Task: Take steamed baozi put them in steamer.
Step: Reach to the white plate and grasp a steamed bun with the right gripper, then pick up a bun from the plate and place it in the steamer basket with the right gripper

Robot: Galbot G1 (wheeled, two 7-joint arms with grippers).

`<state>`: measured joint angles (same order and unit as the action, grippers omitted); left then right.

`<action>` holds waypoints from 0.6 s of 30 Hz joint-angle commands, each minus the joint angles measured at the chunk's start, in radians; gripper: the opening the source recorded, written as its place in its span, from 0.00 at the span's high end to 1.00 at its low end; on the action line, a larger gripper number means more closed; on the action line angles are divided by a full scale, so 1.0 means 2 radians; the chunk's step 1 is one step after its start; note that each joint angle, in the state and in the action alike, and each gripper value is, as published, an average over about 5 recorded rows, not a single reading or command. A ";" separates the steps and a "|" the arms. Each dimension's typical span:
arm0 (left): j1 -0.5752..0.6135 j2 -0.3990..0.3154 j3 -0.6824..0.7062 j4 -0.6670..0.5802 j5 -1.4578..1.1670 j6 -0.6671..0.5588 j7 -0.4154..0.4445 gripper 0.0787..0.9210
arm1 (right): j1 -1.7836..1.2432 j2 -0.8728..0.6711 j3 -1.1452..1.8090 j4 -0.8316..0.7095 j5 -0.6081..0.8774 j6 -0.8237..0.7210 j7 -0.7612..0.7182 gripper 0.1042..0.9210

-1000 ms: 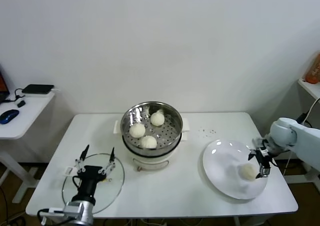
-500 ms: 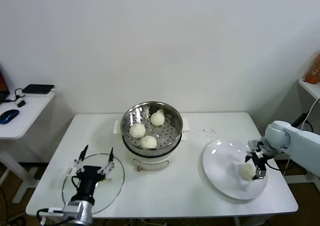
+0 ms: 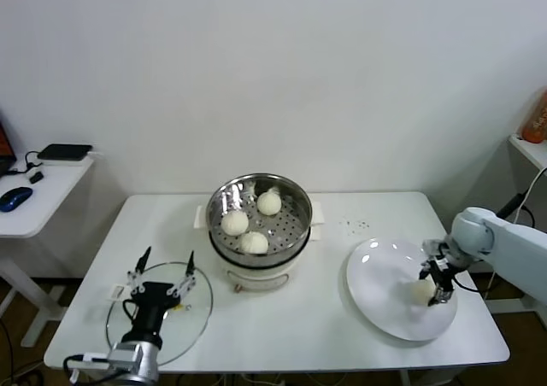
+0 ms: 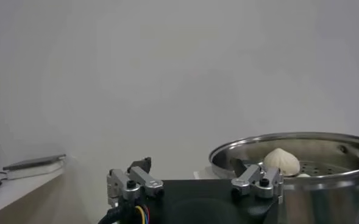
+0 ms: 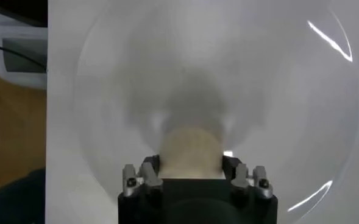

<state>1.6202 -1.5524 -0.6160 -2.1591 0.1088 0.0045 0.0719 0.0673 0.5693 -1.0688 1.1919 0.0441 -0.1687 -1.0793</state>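
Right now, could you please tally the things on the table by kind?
Baozi: 4, three in the steamer, one on the plate
Steamer: 1
Plate: 1
Glass lid: 1
Total: 7

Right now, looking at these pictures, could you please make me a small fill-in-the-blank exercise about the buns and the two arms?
1. The steamer holds ____ baozi.
2. The last baozi lies on the white ____, between the jaws of the right gripper.
3. The left gripper waits with its jaws ____ above the glass lid.
4. The steamer stands on a ____ table.

Missing words: three; plate; open; white
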 commanded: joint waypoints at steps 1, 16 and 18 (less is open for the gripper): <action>0.000 0.000 -0.001 0.000 0.000 0.000 0.000 0.12 | -0.002 0.001 0.004 -0.001 0.002 0.001 0.000 0.35; 0.001 0.001 -0.011 0.002 -0.003 -0.003 0.001 0.12 | 0.169 -0.007 -0.091 0.048 0.079 -0.004 -0.009 0.36; -0.001 0.000 -0.009 0.003 -0.002 -0.003 0.000 0.12 | 0.206 0.000 -0.116 0.056 0.100 -0.007 -0.014 0.36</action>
<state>1.6225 -1.5518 -0.6366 -2.1550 0.1026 -0.0008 0.0726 0.2104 0.5559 -1.1413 1.2453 0.1232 -0.1764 -1.0907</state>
